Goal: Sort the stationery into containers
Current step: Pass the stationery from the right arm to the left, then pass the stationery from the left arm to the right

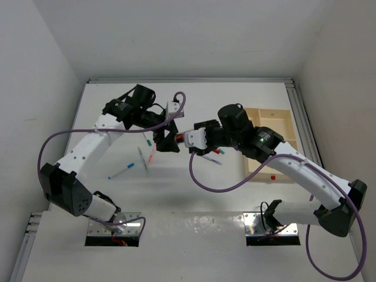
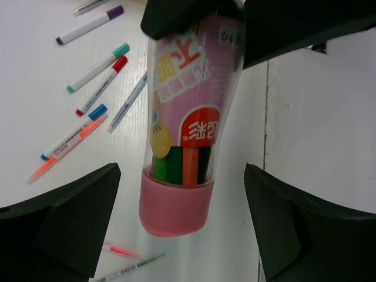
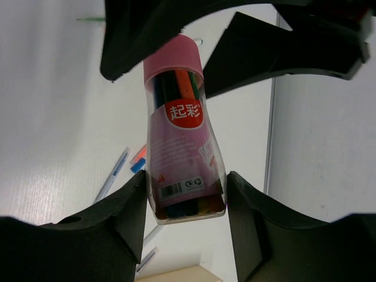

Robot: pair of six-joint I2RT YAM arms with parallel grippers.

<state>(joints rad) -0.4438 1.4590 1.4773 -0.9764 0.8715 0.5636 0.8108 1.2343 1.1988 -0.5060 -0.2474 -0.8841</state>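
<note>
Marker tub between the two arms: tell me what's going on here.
The right claw grips a clear marker tub by its base, above the table. The left claw is open, its fingers either side of the tub's pink cap without touching. Loose pens lie on the table; the wooden tray sits to the right.

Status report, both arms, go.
Right gripper shut on marker tube. Left gripper open, jaws wide either side of pink cap. Pens loose on table. Nothing blocking.
</note>
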